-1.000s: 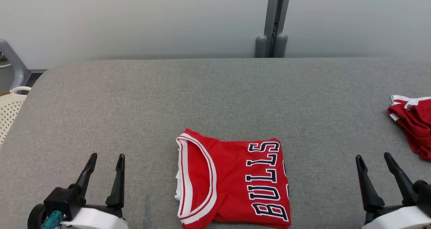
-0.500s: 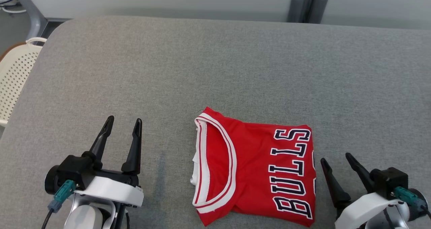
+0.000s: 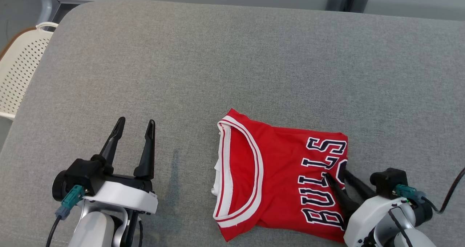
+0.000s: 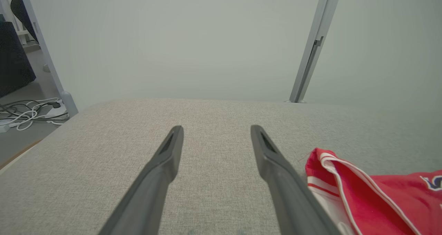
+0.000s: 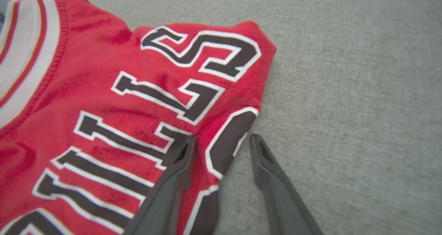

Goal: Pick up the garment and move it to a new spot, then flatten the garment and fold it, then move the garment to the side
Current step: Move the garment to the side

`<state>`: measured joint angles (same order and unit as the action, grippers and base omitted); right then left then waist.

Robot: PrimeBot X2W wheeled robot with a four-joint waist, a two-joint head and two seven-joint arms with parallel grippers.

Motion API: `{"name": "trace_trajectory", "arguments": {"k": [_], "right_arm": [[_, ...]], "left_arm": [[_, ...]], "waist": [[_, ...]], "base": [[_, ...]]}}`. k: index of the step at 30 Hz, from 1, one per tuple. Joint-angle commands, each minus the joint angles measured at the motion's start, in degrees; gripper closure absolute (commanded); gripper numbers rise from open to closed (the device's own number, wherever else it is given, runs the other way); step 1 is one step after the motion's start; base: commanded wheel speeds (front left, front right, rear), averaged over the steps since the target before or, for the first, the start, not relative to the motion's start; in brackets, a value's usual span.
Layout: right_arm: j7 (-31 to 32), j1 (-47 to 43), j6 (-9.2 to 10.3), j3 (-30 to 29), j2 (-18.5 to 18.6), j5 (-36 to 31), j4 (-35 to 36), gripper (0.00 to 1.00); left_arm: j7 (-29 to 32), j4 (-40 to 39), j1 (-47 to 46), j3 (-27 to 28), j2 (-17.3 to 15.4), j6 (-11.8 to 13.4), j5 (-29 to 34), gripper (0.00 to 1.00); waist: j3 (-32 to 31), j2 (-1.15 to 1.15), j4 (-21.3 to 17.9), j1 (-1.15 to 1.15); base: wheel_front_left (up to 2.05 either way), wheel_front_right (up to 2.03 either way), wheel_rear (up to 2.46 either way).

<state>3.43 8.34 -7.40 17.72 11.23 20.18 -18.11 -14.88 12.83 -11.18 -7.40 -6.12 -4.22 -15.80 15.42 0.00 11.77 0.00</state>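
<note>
The garment (image 3: 279, 174) is a red jersey with white trim and dark lettering, lying folded on the grey padded table (image 3: 232, 65). My right gripper (image 3: 336, 173) is at its right edge with the jaws apart. In the right wrist view one finger (image 5: 172, 179) presses on the lettered cloth (image 5: 138, 90), the other rests on the table beside it, and the garment's edge sits in the right gripper (image 5: 222, 137). My left gripper (image 3: 136, 121) stands open left of the garment, holding nothing. In the left wrist view the left gripper (image 4: 217, 128) points across bare table, the garment's collar (image 4: 380, 193) to its right.
A cream perforated basket (image 3: 18, 76) sits off the table's left edge. A grey post (image 4: 310, 55) rises against the pale wall behind the table. Cables (image 4: 27, 114) lie on the floor at the far left.
The head camera has tilted down and turned. My right gripper has moved left onto the garment's right edge, and its jaws have narrowed a little. The left gripper stays open.
</note>
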Motion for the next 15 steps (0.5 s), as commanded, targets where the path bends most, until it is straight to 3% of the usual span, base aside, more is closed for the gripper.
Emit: {"name": "trace_trajectory", "arguments": {"k": [1,7,15], "right_arm": [[2.51,-1.44,-0.16,2.27,-0.42,0.77,-2.85,1.0],[-0.06,0.54,-0.03,2.08,1.58,1.57,-1.48,1.0],[-2.15,1.79,0.04,-2.0,3.89,0.33,0.38,1.0]], "left_arm": [[-0.24,0.15,-1.22,0.26,-0.05,-0.21,0.22,0.0],[-0.3,-0.08,-0.45,0.91,-0.1,-0.27,0.71,0.0],[-0.31,-1.94,1.04,1.9,-0.43,-0.01,1.58,0.0]], "waist": [[-0.14,0.0,-0.13,0.0],[-1.05,0.0,-1.71,0.0],[-1.51,0.0,-7.13,0.0]], "base": [[0.0,0.0,0.0],[0.0,0.0,0.0],[0.0,0.0,0.0]]}}
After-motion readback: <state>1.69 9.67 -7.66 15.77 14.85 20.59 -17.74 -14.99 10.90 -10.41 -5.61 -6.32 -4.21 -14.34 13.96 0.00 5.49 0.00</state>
